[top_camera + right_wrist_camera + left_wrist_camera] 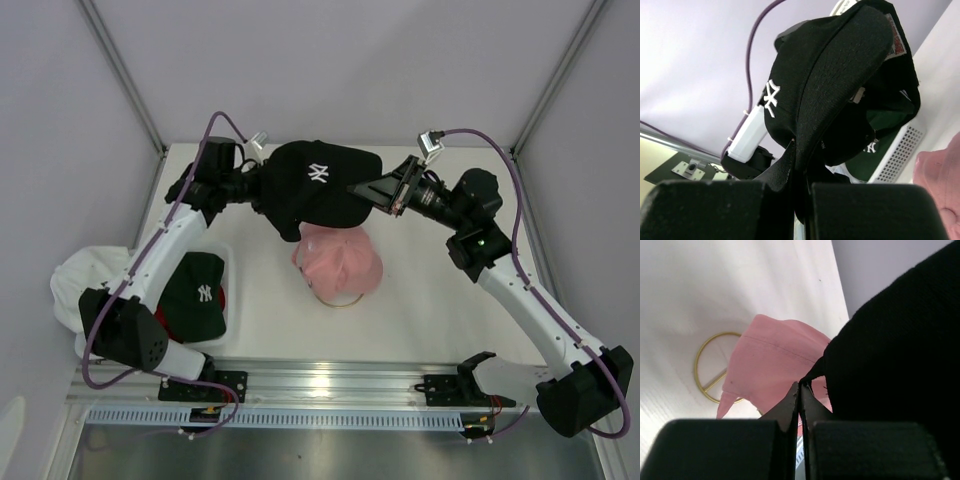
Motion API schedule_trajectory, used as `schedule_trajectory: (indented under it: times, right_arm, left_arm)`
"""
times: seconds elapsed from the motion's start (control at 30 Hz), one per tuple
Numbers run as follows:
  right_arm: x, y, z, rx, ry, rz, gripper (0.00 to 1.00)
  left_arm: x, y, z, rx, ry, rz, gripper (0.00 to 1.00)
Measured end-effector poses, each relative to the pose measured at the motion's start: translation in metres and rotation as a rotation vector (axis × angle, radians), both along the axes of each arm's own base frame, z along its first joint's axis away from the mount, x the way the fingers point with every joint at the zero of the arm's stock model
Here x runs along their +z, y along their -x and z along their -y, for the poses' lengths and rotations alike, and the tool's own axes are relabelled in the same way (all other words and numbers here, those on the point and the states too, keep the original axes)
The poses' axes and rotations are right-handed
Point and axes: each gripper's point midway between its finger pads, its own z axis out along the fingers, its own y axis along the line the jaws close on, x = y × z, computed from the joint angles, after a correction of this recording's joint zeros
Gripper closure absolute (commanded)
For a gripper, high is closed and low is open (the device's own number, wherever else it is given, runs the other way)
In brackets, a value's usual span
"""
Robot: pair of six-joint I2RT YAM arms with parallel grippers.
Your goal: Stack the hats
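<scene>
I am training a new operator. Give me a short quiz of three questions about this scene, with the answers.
1. True or false: the left pincer and the right pincer are both shut on the black cap.
2. Which cap sits below the black cap? A) pink cap B) blue cap C) yellow cap
3. Fill in: the dark green cap lies in the white mesh ____.
Key: 1 true; 2 A; 3 basket.
</scene>
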Motion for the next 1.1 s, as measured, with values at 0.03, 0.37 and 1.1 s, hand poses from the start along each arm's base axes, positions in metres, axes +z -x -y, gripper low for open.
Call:
schedule_trajectory:
  times: [0.03,0.37,1.1]
  right_arm:
    - [-0.001,0.000,0.000,-0.002,0.006,0.001,1.00]
    - [-0.029,0.020,0.037,-0.073,0.103,0.000,1.00]
    - [-0.154,0.061,0.103,-0.097,0.134,-0.265,1.00]
  left_arm:
    - [0.000,-0.001,-0.002,0.019,-0.013,0.007,0.99]
    - [0.002,-0.023,-0.059,0.349,-0.280,0.078,0.99]
    - [-0.017,0.016,-0.039,0.323,-0.506,0.075,0.99]
